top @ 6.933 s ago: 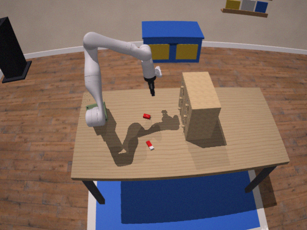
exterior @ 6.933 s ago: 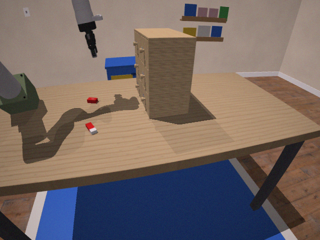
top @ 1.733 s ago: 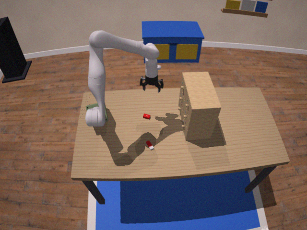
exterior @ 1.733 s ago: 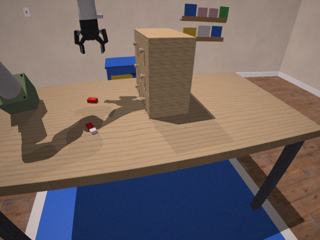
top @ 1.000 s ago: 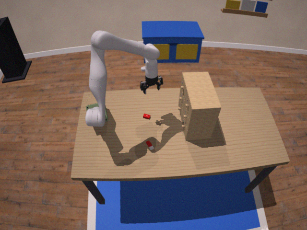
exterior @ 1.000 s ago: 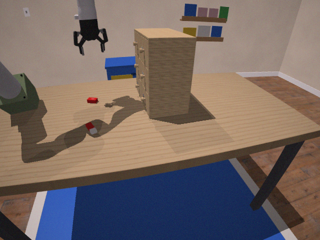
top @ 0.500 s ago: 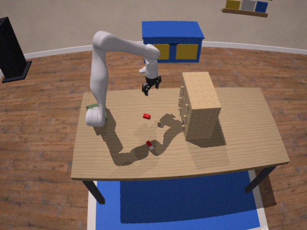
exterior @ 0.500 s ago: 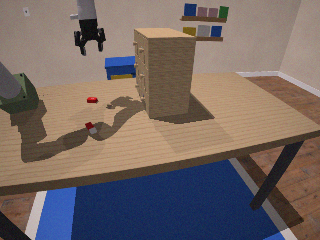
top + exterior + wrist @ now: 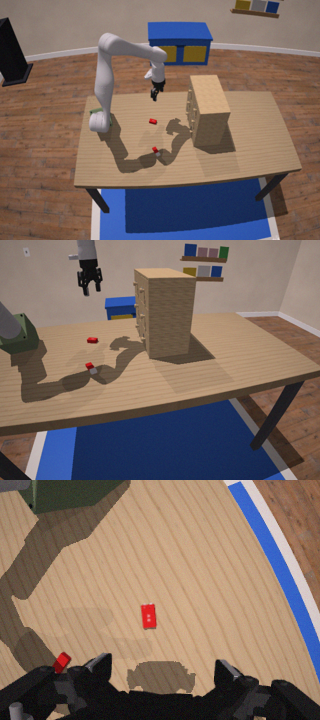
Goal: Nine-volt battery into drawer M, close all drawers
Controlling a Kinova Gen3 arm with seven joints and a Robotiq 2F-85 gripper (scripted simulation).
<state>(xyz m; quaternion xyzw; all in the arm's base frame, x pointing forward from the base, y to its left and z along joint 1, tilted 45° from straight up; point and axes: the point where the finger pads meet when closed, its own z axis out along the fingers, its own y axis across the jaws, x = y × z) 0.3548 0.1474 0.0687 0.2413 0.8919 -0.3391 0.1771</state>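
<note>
Wood-grain table (image 9: 248,144) (image 9: 248,348) (image 9: 200,555): battery (image 9: 152,121) (image 9: 92,340) (image 9: 148,616) not yet lifted; chest (image 9: 210,95) (image 9: 170,312) drawers appear shut. Gripper (image 9: 158,95) (image 9: 92,290) (image 9: 162,668) released, empty. Drawer opening, loading, closing remain.

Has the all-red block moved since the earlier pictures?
No. The all-red block sits at the same spot relative to the chest as before.
</note>
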